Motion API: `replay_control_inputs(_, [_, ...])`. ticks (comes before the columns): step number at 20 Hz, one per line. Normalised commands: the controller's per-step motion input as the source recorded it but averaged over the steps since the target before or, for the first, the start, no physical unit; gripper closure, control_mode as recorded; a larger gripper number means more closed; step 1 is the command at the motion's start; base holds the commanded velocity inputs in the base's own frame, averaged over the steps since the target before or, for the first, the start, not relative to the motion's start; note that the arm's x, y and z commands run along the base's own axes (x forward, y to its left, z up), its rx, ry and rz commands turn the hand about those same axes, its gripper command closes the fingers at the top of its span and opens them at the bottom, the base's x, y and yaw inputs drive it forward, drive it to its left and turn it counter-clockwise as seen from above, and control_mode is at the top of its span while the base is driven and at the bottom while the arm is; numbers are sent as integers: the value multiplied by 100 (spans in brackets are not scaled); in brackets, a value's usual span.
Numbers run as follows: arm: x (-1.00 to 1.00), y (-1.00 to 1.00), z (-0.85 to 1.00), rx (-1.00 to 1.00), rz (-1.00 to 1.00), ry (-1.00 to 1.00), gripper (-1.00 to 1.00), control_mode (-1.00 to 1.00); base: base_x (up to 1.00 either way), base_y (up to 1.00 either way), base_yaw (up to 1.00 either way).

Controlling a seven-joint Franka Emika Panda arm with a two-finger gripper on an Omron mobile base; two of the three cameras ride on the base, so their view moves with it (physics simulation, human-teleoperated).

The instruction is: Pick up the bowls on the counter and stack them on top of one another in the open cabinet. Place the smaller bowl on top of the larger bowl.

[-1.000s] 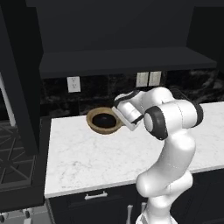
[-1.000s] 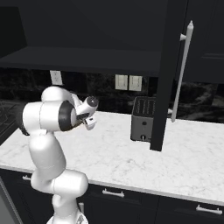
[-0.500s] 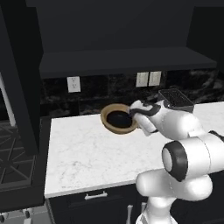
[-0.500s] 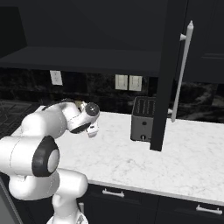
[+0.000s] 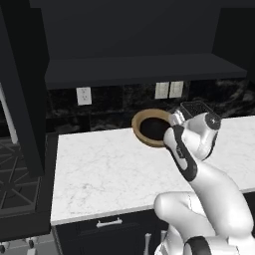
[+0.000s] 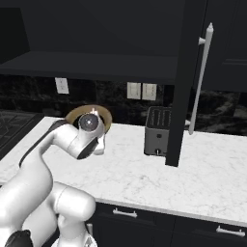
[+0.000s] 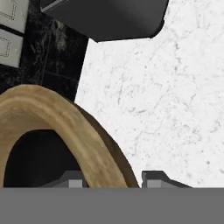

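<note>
Marble counter (image 5: 99, 169) below; fingers (image 7: 113, 178) pinch larger bowl (image 5: 152, 127) by rim, tilted, w/ dark inside.

A dark toaster (image 6: 157, 130) stands below 2 wall outlets (image 6: 142, 90) — stove (image 5: 15, 172) far left.

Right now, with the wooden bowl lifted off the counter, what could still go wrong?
1. The end effector pinches the larger bowl by one stretch of rim, and the bowl hangs tilted; it could swing or slip.
2. The open cabinet shelf juts out just above; the bowl's edge might clip its front lip going up.
3. The toaster stands close by, so a wide swing could knock it.
</note>
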Motion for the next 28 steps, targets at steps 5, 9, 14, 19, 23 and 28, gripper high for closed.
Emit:
replay_control_inputs(5, [-77,-30,100,17,-18,0,100,-100,0,0,0])
replay_control_inputs(9, [-70,-21,97,2,-15,0,100,-100,0,0,0])
replay_control_inputs(14, [-56,-14,100,0,-15,0,100,-100,0,0,0])
replay_control_inputs(19, [-40,-2,100,0,-6,-7,100,-100,0,0,0])
replay_control_inputs(23, [-43,0,98,0,0,-31,100,-100,0,0,0])
replay_control_inputs(28, [-3,-1,83,0,-2,-8,100,-100,0,0,0])
